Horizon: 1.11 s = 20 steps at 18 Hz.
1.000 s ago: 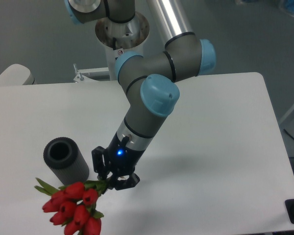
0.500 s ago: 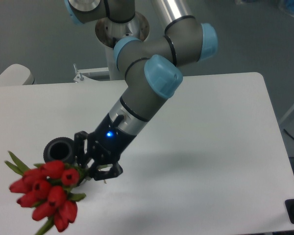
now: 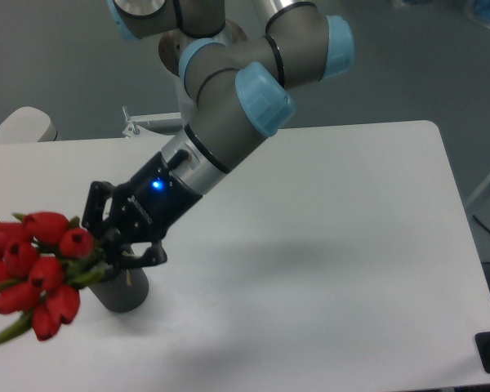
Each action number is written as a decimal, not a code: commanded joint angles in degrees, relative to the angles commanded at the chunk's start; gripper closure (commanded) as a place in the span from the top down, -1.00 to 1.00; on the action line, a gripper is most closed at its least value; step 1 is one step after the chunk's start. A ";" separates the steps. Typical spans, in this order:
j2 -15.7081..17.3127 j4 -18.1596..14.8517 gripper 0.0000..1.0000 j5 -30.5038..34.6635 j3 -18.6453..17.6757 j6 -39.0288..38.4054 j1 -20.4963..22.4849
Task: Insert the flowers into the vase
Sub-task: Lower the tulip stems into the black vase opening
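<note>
My gripper (image 3: 113,242) is shut on the green stems of the flowers (image 3: 33,265), a bunch of red tulip buds that hangs in the air at the left edge of the view, buds pointing left and down. The vase (image 3: 124,292), a dark grey cylinder, stands on the white table right below the gripper. Its top opening is hidden behind the gripper fingers and the stems. The stem ends lie close above the vase; whether they touch it I cannot tell.
The white table (image 3: 327,245) spans the view, with its right edge near x 600. The arm's base column (image 3: 200,57) rises behind the table's back edge. A pale rounded object (image 3: 20,124) sits at the far left.
The gripper has carried the flowers up and to the left, from low beside the vase to above it. The vase's opening, visible before, is now covered by the gripper.
</note>
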 joint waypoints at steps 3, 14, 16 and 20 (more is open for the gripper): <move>1.06 1.67 -1.00 -0.09 -1.50 0.09 -0.79; 0.10 5.63 -0.98 -0.01 -6.51 1.58 -3.08; -1.13 5.89 -0.97 0.08 -6.60 3.33 -3.43; -1.66 5.90 -0.95 0.08 -8.35 5.53 -3.34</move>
